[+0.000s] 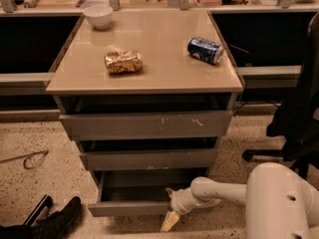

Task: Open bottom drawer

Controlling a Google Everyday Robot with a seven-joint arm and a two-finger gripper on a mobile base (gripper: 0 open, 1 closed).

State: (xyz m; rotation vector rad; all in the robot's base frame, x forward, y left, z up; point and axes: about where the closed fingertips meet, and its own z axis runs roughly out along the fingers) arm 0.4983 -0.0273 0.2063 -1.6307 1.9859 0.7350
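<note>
The bottom drawer is the lowest of three under a beige cabinet top. It stands pulled out toward me, its shallow grey box body showing behind the plain grey-brown front. My gripper reaches in from the white arm at the lower right. It sits at the right end of the drawer's front edge, one pale finger pointing down in front of the drawer face.
Above are the mid-width drawer and the widest scratched drawer. On the cabinet top lie a white bowl, a crumpled snack bag and a blue can. A black chair base stands right; dark objects lie lower left.
</note>
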